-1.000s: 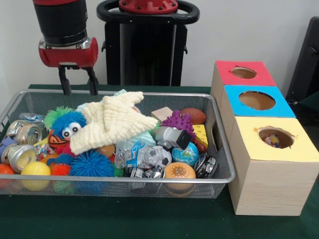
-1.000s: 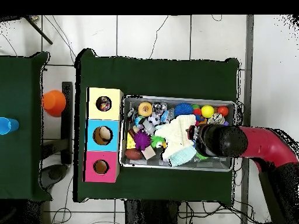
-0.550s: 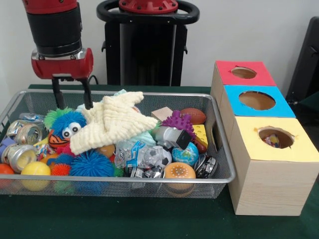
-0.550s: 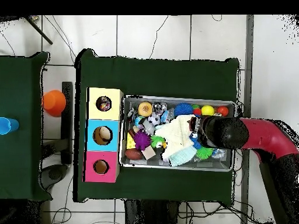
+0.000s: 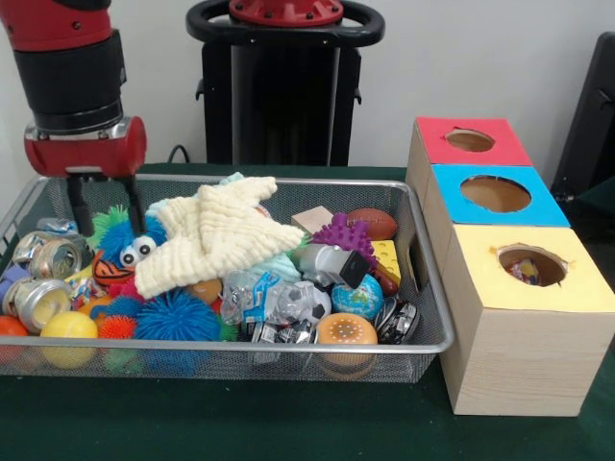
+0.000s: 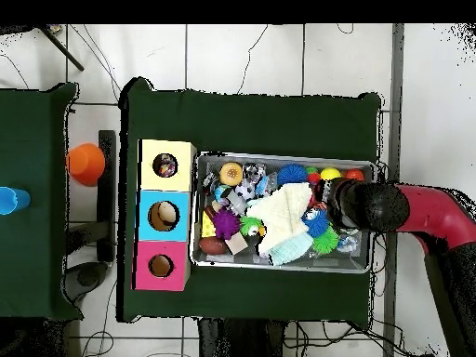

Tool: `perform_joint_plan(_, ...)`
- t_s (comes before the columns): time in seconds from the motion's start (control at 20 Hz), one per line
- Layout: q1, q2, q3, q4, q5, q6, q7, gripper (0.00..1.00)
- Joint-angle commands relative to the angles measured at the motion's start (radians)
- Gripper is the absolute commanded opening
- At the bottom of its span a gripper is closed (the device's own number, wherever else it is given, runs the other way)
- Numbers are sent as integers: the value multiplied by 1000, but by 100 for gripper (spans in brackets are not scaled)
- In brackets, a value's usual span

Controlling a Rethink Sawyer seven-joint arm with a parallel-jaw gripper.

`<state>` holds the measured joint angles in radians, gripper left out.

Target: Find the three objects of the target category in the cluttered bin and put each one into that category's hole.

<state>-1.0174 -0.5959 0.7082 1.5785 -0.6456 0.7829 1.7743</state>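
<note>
Item: wire bin (image 5: 423,279), packed full, at centre of your table; sorting box at its 3 o'clock in the front view, with red hole (image 5: 470,140), blue hole (image 5: 496,193) and yellow hole (image 5: 531,264). Deposits so far, as you can judge them: the yellow hole shows something coloured inside, the blue hole shows a pale round shape in the overhead view, the red hole looks dark and empty; which category is the target you cannot tell, so count of three remains unconfirmed. Gripper (image 5: 106,207): fingers apart, holding nothing, lowered at the bin's 9 o'clock end in the front view, above the heap beside the blue furry toy (image 5: 130,240) with googly eyes. Candidates within reach: blue spiky ball (image 5: 176,317) at 6 o'clock of that toy, yellow ball (image 5: 68,327) and tins (image 5: 43,300) at 7 to 8 o'clock. Cream knitted star (image 5: 219,233) lies over the middle of the heap, hiding what is beneath. Purple spiky ball (image 5: 343,233), small football (image 5: 372,222), globe ball (image 5: 359,297) toward 3 o'clock. Status: search in hand, no item lifted; transfer to a hole not yet begun for this pick.
</note>
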Motion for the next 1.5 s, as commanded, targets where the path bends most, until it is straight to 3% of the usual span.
perform_joint_plan(0.05, -37, 123, 54, -100, -95, -38, -368, 100)
perform_joint_plan(0.4, -45, 155, 52, -99, -156, -85, -349, 100)
perform_joint_plan(0.65, -9, 172, 27, -112, -198, -66, -333, 100)
perform_joint_plan(1.0, 11, 182, 7, -86, -261, -114, -277, 100)
perform_joint_plan(1.5, -15, 194, 23, -91, -249, -104, -293, 100)
